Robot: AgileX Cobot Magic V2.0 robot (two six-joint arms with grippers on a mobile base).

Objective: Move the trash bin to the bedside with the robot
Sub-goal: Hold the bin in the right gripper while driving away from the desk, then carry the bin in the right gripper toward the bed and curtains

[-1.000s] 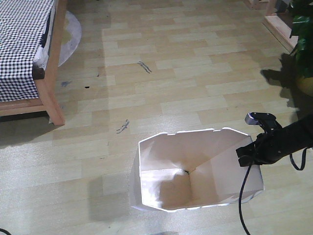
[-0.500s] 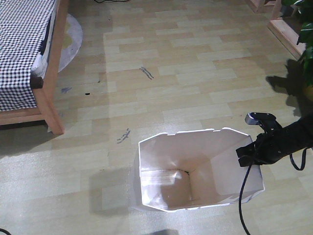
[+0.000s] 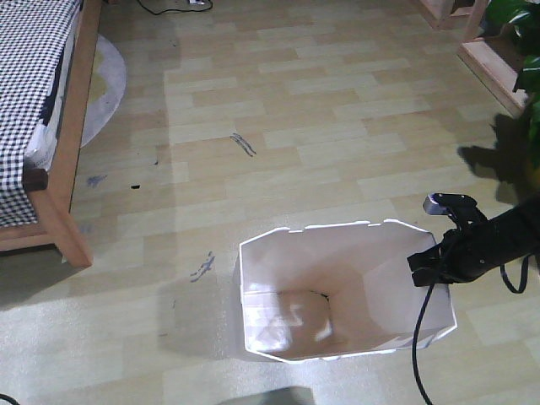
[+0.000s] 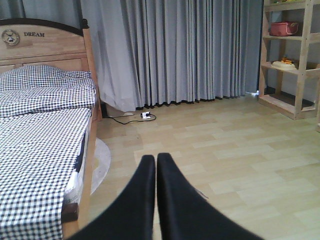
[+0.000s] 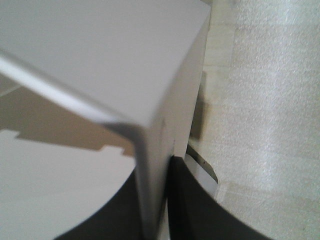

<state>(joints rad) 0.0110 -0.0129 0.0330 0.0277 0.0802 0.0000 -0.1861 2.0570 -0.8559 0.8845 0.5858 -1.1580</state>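
Note:
The white trash bin (image 3: 384, 278) stands open-topped on the wood floor in the lower middle of the front view. My right gripper (image 3: 425, 267) is at its right rim. In the right wrist view the right gripper (image 5: 157, 200) is shut on the bin's wall (image 5: 105, 55), one black finger inside and one outside. The bedside, a light wooden bed frame (image 3: 61, 181) with checkered bedding (image 4: 40, 145), lies to the far left, well apart from the bin. My left gripper (image 4: 156, 160) is shut with nothing in it, held above the floor and pointing at the curtains.
A round pale rug (image 3: 105, 80) lies by the bed. A plant (image 3: 521, 38) and a wooden shelf base (image 3: 489, 59) are at the right. Grey curtains (image 4: 175, 50), a wooden shelf unit (image 4: 292, 65) and a floor socket with cable (image 4: 145, 115) line the far wall.
The floor marks and the bed have slid down and left in the front view. The bin and right gripper keep the same place in it, so the bin has travelled forward with me.

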